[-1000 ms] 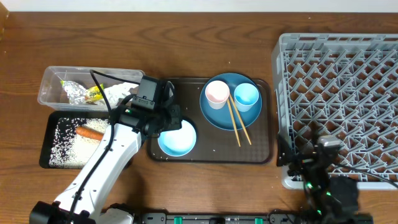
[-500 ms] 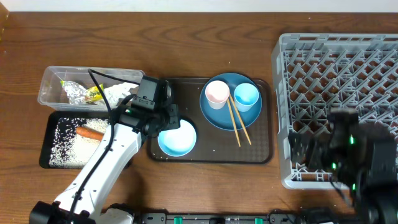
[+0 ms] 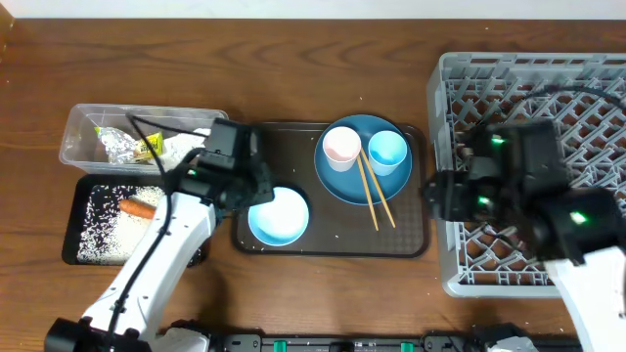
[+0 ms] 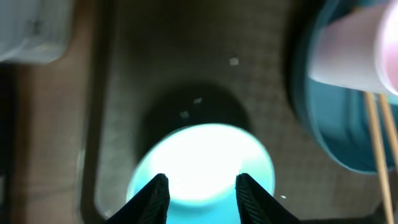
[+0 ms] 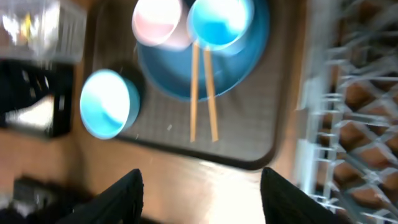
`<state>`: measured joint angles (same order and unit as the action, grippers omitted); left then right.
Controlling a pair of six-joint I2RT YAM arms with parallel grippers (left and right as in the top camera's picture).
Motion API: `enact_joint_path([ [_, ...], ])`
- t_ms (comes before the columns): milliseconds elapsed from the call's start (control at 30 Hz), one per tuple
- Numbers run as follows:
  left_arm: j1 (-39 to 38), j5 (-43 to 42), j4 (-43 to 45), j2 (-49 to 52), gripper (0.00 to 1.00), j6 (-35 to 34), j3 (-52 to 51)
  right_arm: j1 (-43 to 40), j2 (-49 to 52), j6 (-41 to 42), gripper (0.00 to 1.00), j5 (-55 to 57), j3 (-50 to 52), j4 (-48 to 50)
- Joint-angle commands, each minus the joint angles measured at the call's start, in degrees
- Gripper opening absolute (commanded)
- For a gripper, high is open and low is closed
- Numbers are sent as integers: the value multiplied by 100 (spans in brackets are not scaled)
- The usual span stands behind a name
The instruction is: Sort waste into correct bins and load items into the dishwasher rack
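**Surface.** A brown wood-grain desk (image 3: 293, 39) carries everything; a pale strip runs along its far edge.

**Near zone.**
- The light blue bowl (image 3: 279, 217) stands upright on the near left part of the dark brown serving tray (image 3: 333, 242).
- The left tool (image 4: 200, 193) hovers over the bowl's far left rim. It is released: its fingers stand apart and grasp nothing.
- The black tray (image 3: 70, 235) to the left holds rice grains (image 3: 98, 223) and the carrot (image 3: 137, 207).

**Middle zone.**
- The blue plate (image 3: 342, 184) lies on the serving tray. It carries the pink cup (image 3: 341, 147), the light blue cup (image 3: 387, 150) and the chopsticks (image 3: 375, 196), which lie between the cups.
- The right tool (image 5: 202, 193) is released, its fingers wide apart and holding nothing.

**Far zone.**
- The clear tub (image 3: 78, 122) holds the foil (image 3: 122, 145) and the tissue (image 3: 181, 147).
- The grey rack (image 3: 548, 88) fills the right side.

**Change from the earlier frames.**
- The right arm has travelled from the rack's near corner to above the rack's left wall, beside the serving tray.
- The left arm has shifted slightly left, uncovering more of the bowl.
- Dishes and waste have not moved.
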<state>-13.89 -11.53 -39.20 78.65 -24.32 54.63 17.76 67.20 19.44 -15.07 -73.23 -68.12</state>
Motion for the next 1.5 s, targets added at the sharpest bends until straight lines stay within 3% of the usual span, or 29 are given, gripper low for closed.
enact_joint_path([
  [0, 293, 70, -129, -9, 42, -256, 72, 544, 382, 140, 56, -46, -57, 52],
  [267, 417, 68, -660, -9, 44, -256, -7, 1469, 1340, 673, 56, 717, -57, 184],
  [533, 417, 111, -446, -2, 44, -282, -378, 1884, 1993, 732, 55, 717, -57, 669],
  [800, 417, 109, -702, 2, 43, -356, -483, 1945, 2332, 732, 56, 717, -57, 1040],
  [1467, 417, -153, -317, 9, 36, -861, -968, 2072, 2518, 730, 57, 726, -48, 1611],
])
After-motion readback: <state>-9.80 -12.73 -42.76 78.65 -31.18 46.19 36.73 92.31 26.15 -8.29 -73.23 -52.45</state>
